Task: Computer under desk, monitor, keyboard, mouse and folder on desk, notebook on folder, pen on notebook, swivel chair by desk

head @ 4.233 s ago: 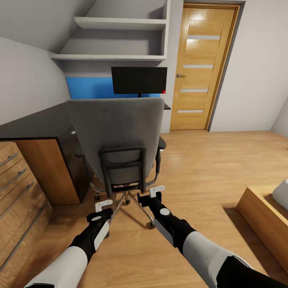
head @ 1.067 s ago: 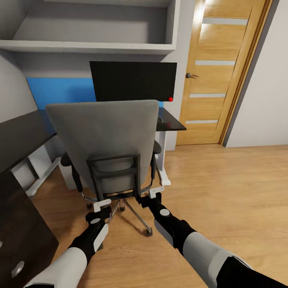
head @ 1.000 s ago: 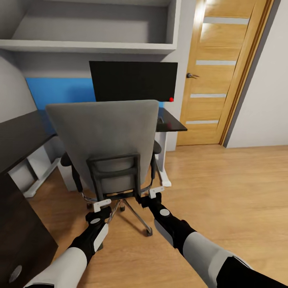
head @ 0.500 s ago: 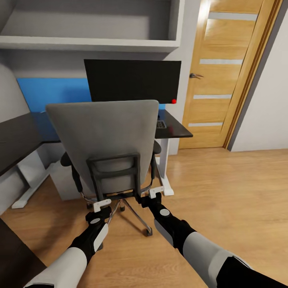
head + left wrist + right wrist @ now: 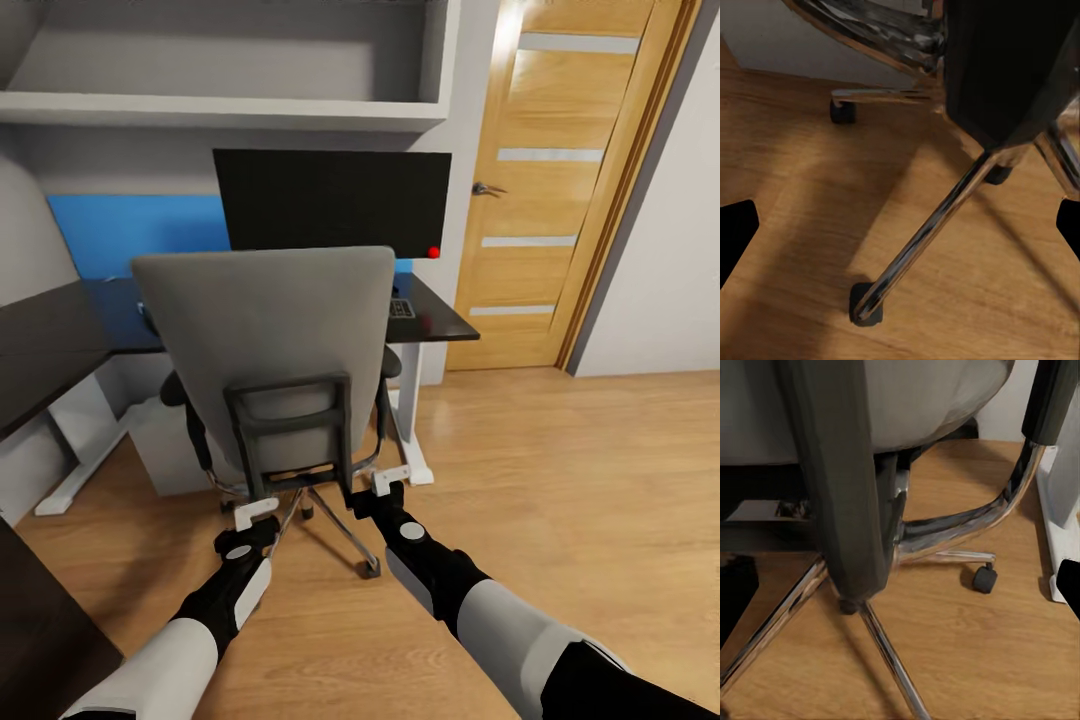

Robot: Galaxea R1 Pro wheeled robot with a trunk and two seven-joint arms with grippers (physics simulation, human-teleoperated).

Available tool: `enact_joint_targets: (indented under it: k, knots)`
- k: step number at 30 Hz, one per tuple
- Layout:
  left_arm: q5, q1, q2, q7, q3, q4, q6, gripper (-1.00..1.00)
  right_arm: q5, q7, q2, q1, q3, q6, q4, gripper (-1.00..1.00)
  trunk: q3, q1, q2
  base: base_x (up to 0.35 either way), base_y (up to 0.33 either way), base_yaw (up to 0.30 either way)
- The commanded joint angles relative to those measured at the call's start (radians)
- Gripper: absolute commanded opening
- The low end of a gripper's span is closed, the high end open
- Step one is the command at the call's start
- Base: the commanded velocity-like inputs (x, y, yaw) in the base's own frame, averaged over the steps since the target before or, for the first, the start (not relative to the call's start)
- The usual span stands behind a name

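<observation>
Since half a sec ago, swivel chair (image 5: 275,360) has turned a bit, back now further right; view shifted slightly too. Nearest: left hand (image 5: 258,513) and right hand (image 5: 392,479) low behind the chair, black fingers spread apart, holding nothing, just short of the chrome base. Left wrist cam: chrome leg w/ caster on wood floor (image 5: 795,225). Chair sits tucked at the surface (image 5: 440,322), glossy black. Pale computer (image 5: 165,450) under it, partly hidden. Keyboard (image 5: 400,308) edge peeks past chair back. Monitor (image 5: 330,198) upright on top, red light at corner. Door (image 5: 560,190) far right.
</observation>
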Motion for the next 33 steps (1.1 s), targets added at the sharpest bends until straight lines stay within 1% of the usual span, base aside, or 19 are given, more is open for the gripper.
enact_joint_targets:
  k: [1, 15, 28, 33]
  knots:
    - [0.008, 0.000, 0.000, 0.004, -0.002, -0.001, 0.000, 1.00, -0.010, -0.006, 0.000, -0.002, 0.009, -0.006, 0.002, 1.00, -0.001, -0.001, 0.000, -0.309, 0.000, 0.000]
    - [0.008, 0.000, 0.001, 0.004, 0.000, -0.001, 0.001, 1.00, -0.010, -0.002, 0.000, -0.002, 0.009, -0.004, 0.002, 1.00, -0.001, -0.001, 0.000, -0.331, 0.000, 0.000]
    - [0.008, 0.000, 0.001, 0.003, 0.000, -0.002, 0.001, 1.00, -0.009, -0.003, 0.000, -0.002, 0.008, -0.006, 0.002, 1.00, 0.049, -0.007, 0.003, -0.335, 0.000, 0.000]
    - [0.009, 0.000, 0.001, 0.004, 0.001, -0.002, 0.001, 1.00, -0.009, -0.003, 0.000, -0.002, 0.008, -0.006, 0.003, 1.00, 0.069, -0.009, 0.004, -0.203, 0.000, 0.000]
